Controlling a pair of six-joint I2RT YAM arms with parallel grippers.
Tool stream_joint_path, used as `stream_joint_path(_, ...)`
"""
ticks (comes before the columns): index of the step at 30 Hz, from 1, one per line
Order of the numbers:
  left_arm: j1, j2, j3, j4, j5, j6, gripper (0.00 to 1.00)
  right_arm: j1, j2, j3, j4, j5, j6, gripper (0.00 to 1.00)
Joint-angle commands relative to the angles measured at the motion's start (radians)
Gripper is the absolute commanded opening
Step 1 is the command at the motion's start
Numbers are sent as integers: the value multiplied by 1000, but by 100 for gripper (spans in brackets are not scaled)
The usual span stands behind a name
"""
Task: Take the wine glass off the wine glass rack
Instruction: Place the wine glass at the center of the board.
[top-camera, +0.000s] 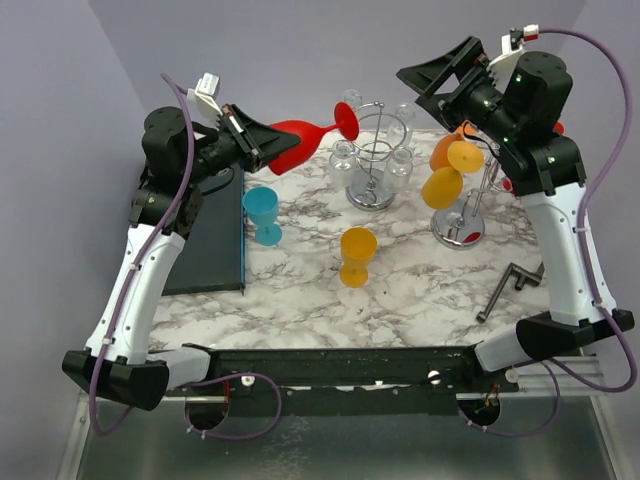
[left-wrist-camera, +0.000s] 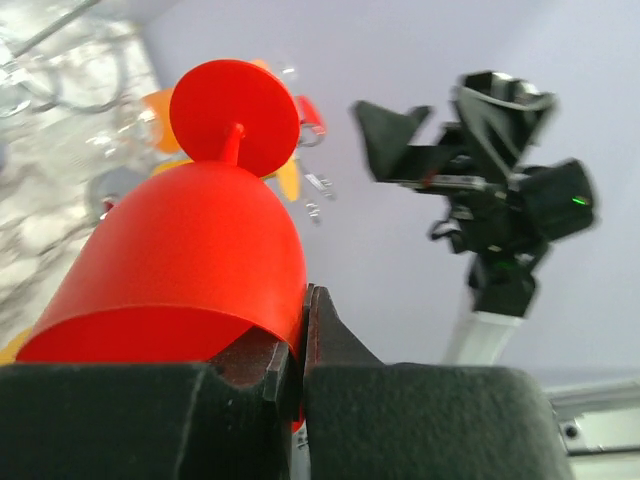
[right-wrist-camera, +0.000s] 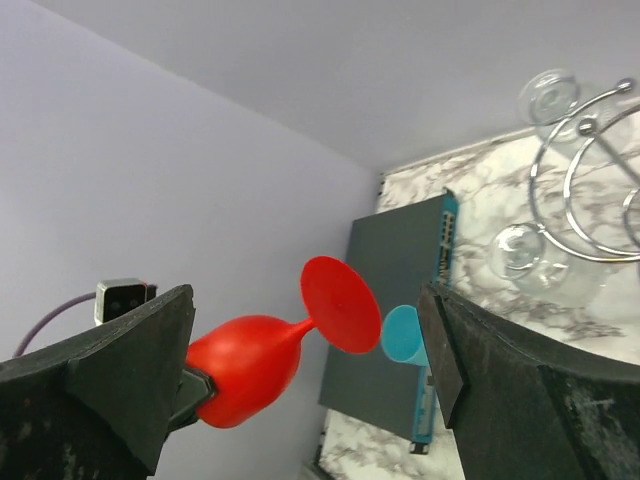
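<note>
A red wine glass (top-camera: 300, 143) hangs on its side in the air above the table's back left, foot pointing right. My left gripper (top-camera: 262, 148) is shut on the rim of its bowl (left-wrist-camera: 190, 250), one finger inside and one outside (left-wrist-camera: 305, 300). The wine glass rack (top-camera: 462, 222), a chrome stand, carries orange and yellow glasses (top-camera: 447, 170) at the back right. My right gripper (top-camera: 412, 88) is open in the air just left of that rack's top, empty. In its wrist view the red glass (right-wrist-camera: 250, 365) shows far off between its spread fingers (right-wrist-camera: 308, 300).
A chrome wire rack (top-camera: 375, 165) with clear glasses stands at the back centre. A blue glass (top-camera: 262, 210) and a yellow glass (top-camera: 357, 255) stand on the marble table. A dark flat box (top-camera: 210, 240) lies at the left. A metal crank (top-camera: 510, 285) lies near the right arm.
</note>
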Motion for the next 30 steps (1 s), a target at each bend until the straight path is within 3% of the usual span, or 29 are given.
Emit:
stream_joint_path(1, -9, -34, 65, -467, -104, 261, 0, 5, -58, 7, -113, 154, -170, 100)
stream_joint_path(6, -77, -62, 110, -721, -276, 401, 0, 6, -91, -24, -147, 167, -231, 100)
stream_joint_path(13, -313, -94, 112, -950, -609, 435, 0, 4, -131, -57, -169, 167, -278, 100)
stream_joint_path(24, -488, -10, 19, -1074, -759, 437, 0, 5, -166, -56, -222, 234, -338, 100)
stream_joint_path(30, -495, 105, 8, -1091, -793, 468, 0, 5, -185, -63, -254, 255, -357, 100)
